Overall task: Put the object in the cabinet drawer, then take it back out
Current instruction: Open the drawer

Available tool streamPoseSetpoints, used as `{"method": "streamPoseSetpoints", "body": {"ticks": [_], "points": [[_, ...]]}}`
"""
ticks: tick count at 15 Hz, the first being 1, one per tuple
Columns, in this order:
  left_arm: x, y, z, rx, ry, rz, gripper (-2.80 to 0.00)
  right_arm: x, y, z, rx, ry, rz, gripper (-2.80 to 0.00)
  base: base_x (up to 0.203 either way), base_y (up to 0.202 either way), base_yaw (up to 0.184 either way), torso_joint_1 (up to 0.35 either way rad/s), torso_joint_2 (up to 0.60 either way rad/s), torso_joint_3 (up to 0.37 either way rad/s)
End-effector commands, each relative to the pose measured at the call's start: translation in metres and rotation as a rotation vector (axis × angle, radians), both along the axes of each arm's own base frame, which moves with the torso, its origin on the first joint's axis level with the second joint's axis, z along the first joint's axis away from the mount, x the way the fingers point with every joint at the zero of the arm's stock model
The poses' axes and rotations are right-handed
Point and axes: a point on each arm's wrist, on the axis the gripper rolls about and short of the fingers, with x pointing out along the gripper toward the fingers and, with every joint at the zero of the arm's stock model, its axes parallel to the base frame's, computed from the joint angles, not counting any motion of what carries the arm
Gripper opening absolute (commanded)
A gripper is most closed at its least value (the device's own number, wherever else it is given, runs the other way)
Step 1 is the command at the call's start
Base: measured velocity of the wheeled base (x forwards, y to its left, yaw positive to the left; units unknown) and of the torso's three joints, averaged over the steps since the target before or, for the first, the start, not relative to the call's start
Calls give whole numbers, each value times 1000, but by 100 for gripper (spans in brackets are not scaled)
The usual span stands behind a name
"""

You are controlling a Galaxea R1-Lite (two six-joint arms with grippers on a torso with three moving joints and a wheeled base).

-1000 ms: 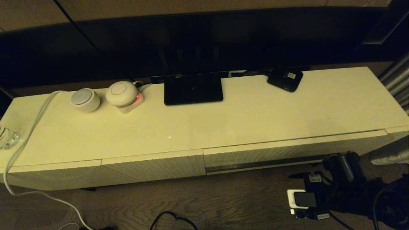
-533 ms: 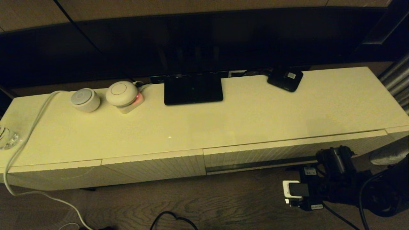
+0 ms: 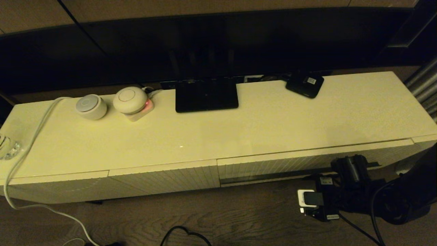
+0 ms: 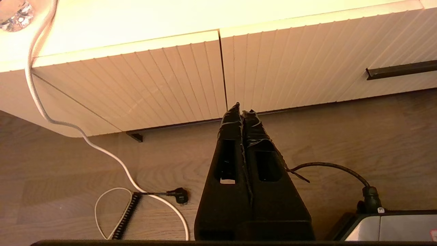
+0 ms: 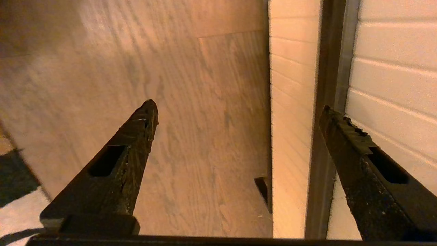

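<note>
The black folding umbrella is out of view in every picture. The cabinet drawer (image 3: 273, 163) is the cream ribbed front on the right half of the cabinet, pushed in, with its long dark slot handle (image 3: 269, 176) low on the front. My right gripper (image 3: 346, 163) is low in front of the drawer's right part, at the height of the handle. In the right wrist view that gripper (image 5: 238, 106) is open and empty, one fingertip (image 5: 329, 114) lying over the slot handle (image 5: 329, 61). My left gripper (image 4: 241, 111) is shut on nothing, low before the cabinet, and the drawer (image 4: 307, 58) lies off to its right.
On the cabinet top (image 3: 259, 126) stand a black screen foot (image 3: 206, 95), a small black box with a white label (image 3: 305, 84) and two round white devices (image 3: 90, 106). A white cable (image 3: 30, 136) hangs off the left end. A black cable (image 3: 184, 234) lies on the wooden floor.
My right arm has moved slightly down and to the left, keeping its gripper low before the drawer's front at the slot handle. The drawer has not moved.
</note>
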Motion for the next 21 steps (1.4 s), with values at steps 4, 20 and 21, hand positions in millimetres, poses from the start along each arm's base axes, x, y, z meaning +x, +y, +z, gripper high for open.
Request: {"method": "streamPoseSetpoints", "body": {"ticks": [4,20,21], "points": [[0,0,-1,0,3,0,-280,16,-1,-2,-2,-27,-6,0,0,0,0,0,0,0],[0,0,-1,0,3,0,-280,32,-7,-14,-32,-31,6,0,0,0,0,0,0,0],[0,0,-1,1,3,0,-280,28,-7,-17,-33,-14,9,0,0,0,0,0,0,0]]}}
